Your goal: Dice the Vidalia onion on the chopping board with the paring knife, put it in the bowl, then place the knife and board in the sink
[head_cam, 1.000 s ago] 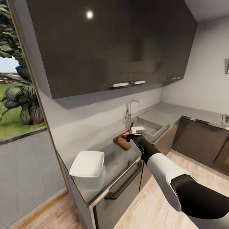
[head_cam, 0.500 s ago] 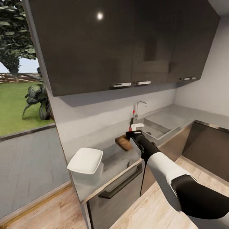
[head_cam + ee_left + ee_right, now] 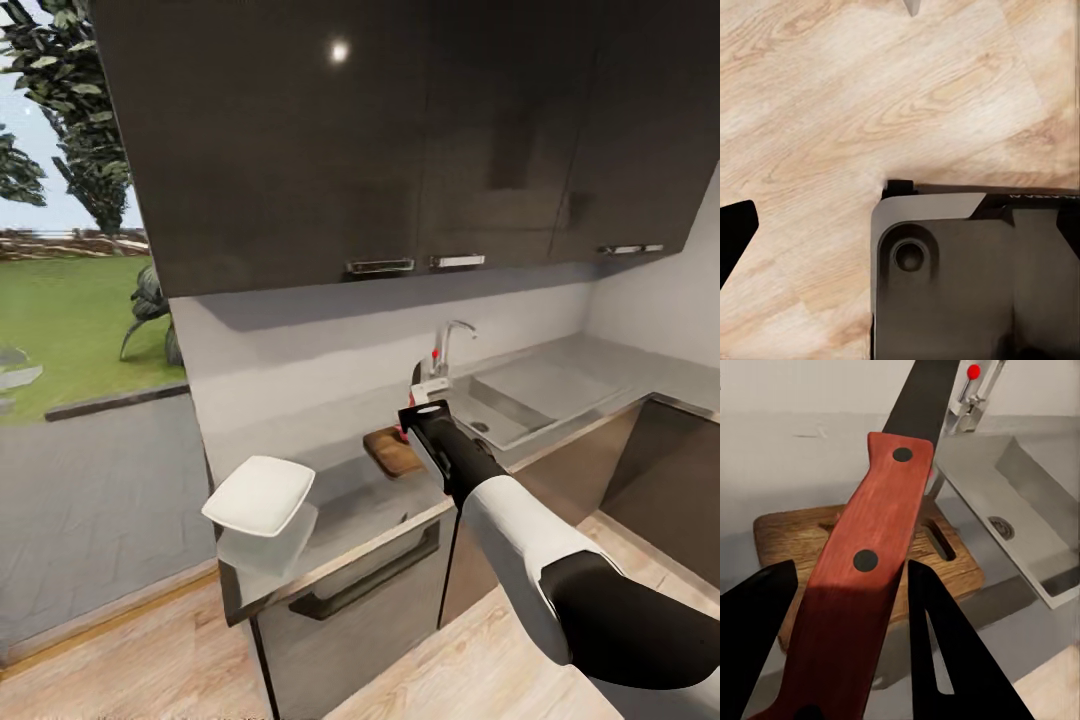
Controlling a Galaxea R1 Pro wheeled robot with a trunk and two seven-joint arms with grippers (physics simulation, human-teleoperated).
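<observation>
My right gripper point(image 3: 424, 412) is shut on the paring knife. Its red handle point(image 3: 870, 562) with two dark rivets lies between the black fingers point(image 3: 945, 645), and the dark blade point(image 3: 926, 397) points towards the tap point(image 3: 452, 340). The brown chopping board point(image 3: 385, 452) lies on the countertop point(image 3: 350, 500) just beyond the gripper, also seen in the right wrist view point(image 3: 787, 529). The sink point(image 3: 520, 400) with its round drain point(image 3: 1001, 526) is right beside the board. The white bowl point(image 3: 258, 494) stands near the counter's left end. The Vidalia onion is hidden. One dark finger point(image 3: 735, 232) of my left gripper shows above the floor.
Dark wall cabinets point(image 3: 400, 140) hang above the counter. Grey cabinet fronts with dark handles point(image 3: 365, 585) sit below it. The counter turns a corner at the right point(image 3: 660, 385). Wooden floor point(image 3: 470, 660) lies in front, and my base point(image 3: 975, 277) shows in the left wrist view.
The head view has shifted, showing more of the window at the left and the sink further right. The right gripper still holds the knife by the board.
</observation>
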